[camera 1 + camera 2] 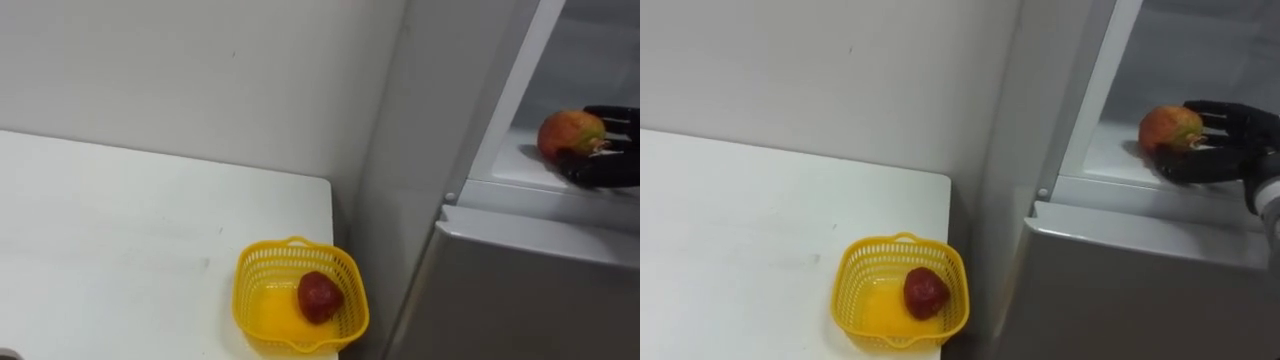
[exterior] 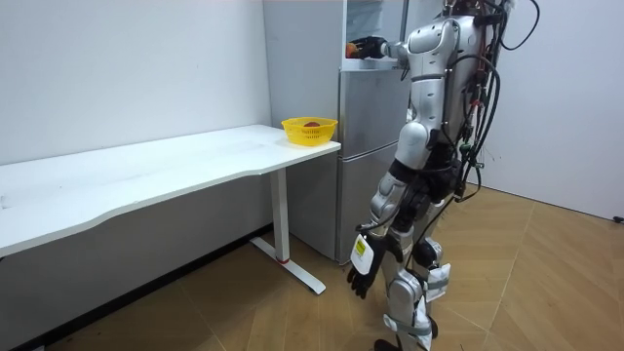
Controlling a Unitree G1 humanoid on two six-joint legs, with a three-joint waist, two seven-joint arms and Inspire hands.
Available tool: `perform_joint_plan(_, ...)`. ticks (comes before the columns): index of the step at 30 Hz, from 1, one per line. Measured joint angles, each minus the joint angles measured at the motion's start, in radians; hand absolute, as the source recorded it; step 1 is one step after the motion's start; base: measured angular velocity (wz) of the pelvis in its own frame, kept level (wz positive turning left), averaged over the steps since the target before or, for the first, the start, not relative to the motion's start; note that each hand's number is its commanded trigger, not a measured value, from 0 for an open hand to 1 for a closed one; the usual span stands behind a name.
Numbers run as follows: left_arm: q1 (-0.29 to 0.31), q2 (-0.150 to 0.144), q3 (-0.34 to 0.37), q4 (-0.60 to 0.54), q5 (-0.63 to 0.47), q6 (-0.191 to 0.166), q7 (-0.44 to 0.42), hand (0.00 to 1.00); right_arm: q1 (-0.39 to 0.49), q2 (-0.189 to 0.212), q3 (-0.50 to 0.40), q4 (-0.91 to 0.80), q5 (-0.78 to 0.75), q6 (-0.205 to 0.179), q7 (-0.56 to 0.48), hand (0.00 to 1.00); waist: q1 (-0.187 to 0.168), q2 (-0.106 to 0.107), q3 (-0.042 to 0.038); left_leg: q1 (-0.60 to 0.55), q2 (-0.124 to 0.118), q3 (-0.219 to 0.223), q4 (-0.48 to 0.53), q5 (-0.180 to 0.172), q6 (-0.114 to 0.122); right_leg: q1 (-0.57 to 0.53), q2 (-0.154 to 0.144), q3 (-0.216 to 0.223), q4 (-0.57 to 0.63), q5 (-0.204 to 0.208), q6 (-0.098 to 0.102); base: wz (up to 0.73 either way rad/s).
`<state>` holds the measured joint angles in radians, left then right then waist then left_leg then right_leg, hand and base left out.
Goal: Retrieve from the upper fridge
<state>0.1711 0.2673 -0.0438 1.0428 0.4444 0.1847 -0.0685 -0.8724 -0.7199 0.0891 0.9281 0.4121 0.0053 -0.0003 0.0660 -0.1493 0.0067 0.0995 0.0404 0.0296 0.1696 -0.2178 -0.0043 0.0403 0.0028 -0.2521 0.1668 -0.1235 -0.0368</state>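
Fingers (image 1: 1225,112): right hand (image 1: 1230,152) curled round fruit (image 1: 1168,128)
Place: fridge shelf (image 1: 1110,155)
Left hand (image 2: 362,281): hanging, fingers relaxed

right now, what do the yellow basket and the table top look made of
Basket: likely moulded plastic, glossy yellow, judging by its even lattice walls. Table: smooth matt white top, probably laminate or painted board; its look leaves that open.
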Motion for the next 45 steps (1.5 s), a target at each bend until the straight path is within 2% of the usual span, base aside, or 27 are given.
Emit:
perform_joint_plan(7, 0.005, 0.009, 0.0, -0.003, 0.001, -0.012, 0.025, 0.0, 0.016, 0.017, 0.005, -0.066, 0.014, 0.019, -0.051, 1.0, -0.001, -0.002, 0.001, -0.009, -0.001, 0.001, -0.001, 0.0, 0.0, -0.003, 0.003, 0.005, -0.001, 0.0, 0.0, 0.0)
perform_joint_plan(11, -0.002, 0.009, 0.0, -0.024, 0.002, -0.02, 0.054, 0.0, 0.083, 0.027, -0.004, -0.197, 0.022, 0.018, -0.116, 1.0, -0.005, 0.001, -0.0014, -0.021, -0.002, 0.01, 0.0, 0.0, 0.0, -0.008, 0.005, 0.005, -0.012, 0.0, 0.0, 0.0)
perform_joint_plan(13, -0.008, 0.009, 0.0, -0.024, 0.002, -0.03, 0.064, 0.0, 0.134, 0.052, -0.032, -0.281, 0.005, 0.017, -0.151, 1.0, -0.007, 0.009, -0.0058, -0.019, -0.001, 0.012, 0.0, 0.0, 0.0, -0.007, 0.008, 0.006, -0.012, 0.0, 0.0, 0.0)
perform_joint_plan(15, -0.004, 0.006, -0.001, -0.019, 0.002, -0.043, 0.084, 0.0, 0.212, 0.107, -0.087, -0.4, -0.03, 0.003, -0.203, 1.0, -0.006, 0.025, -0.0115, -0.014, 0.0, 0.018, 0.001, 0.0, 0.0, -0.005, 0.008, 0.017, -0.012, 0.0, 0.0, -0.09)
perform_joint_plan(17, -0.004, -0.002, -0.001, -0.02, 0.005, -0.043, 0.101, 0.0, 0.247, 0.145, -0.109, -0.473, -0.068, -0.008, -0.239, 1.0, -0.006, 0.043, -0.0122, -0.001, -0.001, 0.021, -0.001, 0.0, 0.0, 0.0, 0.004, 0.027, -0.012, 0.0, 0.0, -0.14)
perform_joint_plan(19, -0.006, -0.008, -0.007, -0.02, 0.003, -0.044, 0.115, 0.0, 0.294, 0.157, -0.113, -0.559, -0.108, -0.01, -0.272, 1.0, -0.007, 0.06, -0.0138, 0.001, -0.001, 0.021, -0.004, 0.0, 0.0, 0.004, 0.004, 0.027, -0.014, 0.0, 0.0, -0.04)
perform_joint_plan(21, -0.007, -0.011, -0.009, -0.02, 0.001, -0.046, 0.136, 0.0, 0.349, 0.192, -0.114, -0.65, -0.151, -0.025, -0.315, 1.0, -0.008, 0.071, -0.0117, 0.002, 0.0, 0.022, -0.004, 0.0, 0.0, 0.004, 0.006, 0.031, -0.015, 0.0, 0.0, -0.03)
perform_joint_plan(25, -0.004, -0.019, -0.025, -0.021, 0.0, -0.068, 0.147, 0.0, 0.425, 0.229, -0.111, -0.759, -0.21, -0.042, -0.353, 1.0, -0.011, 0.079, -0.0062, 0.001, 0.0, 0.024, -0.004, 0.0, 0.0, 0.001, 0.005, 0.03, -0.015, 0.0, 0.0, 0.0)
perform_joint_plan(27, -0.002, -0.028, -0.04, -0.021, 0.0, -0.076, 0.148, 0.0, 0.474, 0.27, -0.111, -0.813, -0.247, -0.07, -0.377, 1.0, -0.013, 0.083, -0.0035, -0.002, -0.002, 0.024, -0.004, 0.0, 0.0, -0.004, 0.004, 0.032, -0.013, 0.0, 0.0, 0.0)
perform_joint_plan(30, 0.003, -0.043, -0.04, -0.021, 0.001, -0.076, 0.148, 0.0, 0.534, 0.291, -0.111, -0.893, -0.251, -0.07, -0.391, 1.0, -0.019, 0.089, -0.002, -0.005, -0.002, 0.024, -0.005, -0.001, 0.001, -0.004, 0.002, 0.031, -0.011, 0.0, 0.0, 0.0)
perform_joint_plan(35, 0.017, -0.063, -0.039, -0.022, -0.001, -0.075, 0.148, 0.0, 0.607, 0.319, -0.111, -0.976, -0.245, -0.069, -0.39, 1.0, -0.033, 0.106, -0.0055, -0.003, -0.002, 0.026, -0.006, -0.001, 0.001, -0.006, 0.002, 0.034, -0.003, 0.0, 0.0, -0.01)
perform_joint_plan(36, 0.018, -0.065, -0.039, -0.022, 0.0, -0.076, 0.146, 0.0, 0.612, 0.334, -0.114, -0.988, -0.261, -0.068, -0.393, 1.0, -0.036, 0.113, -0.0077, -0.002, -0.001, 0.031, -0.006, -0.001, 0.001, -0.008, 0.003, 0.039, 0.0, 0.0, 0.0, -0.09)
perform_joint_plan(39, 0.018, -0.071, -0.037, -0.023, 0.002, -0.083, 0.126, 0.0, 0.64, 0.345, -0.114, -1.047, -0.301, -0.068, -0.391, 1.0, -0.037, 0.13, -0.0152, -0.001, -0.003, 0.036, -0.005, -0.001, 0.001, -0.009, 0.003, 0.046, -0.001, -0.001, 0.001, -0.07)
perform_joint_plan(42, 0.011, -0.07, -0.033, -0.021, -0.001, -0.091, 0.117, 0.0, 0.647, 0.374, -0.114, -1.113, -0.334, -0.07, -0.39, 1.0, -0.046, 0.13, -0.0154, -0.001, -0.003, 0.039, -0.003, -0.001, 0.001, -0.011, 0.005, 0.052, 0.0, -0.001, 0.0, -0.03)
perform_joint_plan(45, 0.011, -0.07, -0.035, -0.021, 0.001, -0.104, 0.118, 0.0, 0.668, 0.386, -0.11, -1.209, -0.412, -0.072, -0.395, 1.0, -0.044, 0.127, -0.0156, -0.002, -0.003, 0.047, -0.003, -0.001, 0.001, -0.019, 0.005, 0.057, 0.002, -0.001, 0.0, -0.07)
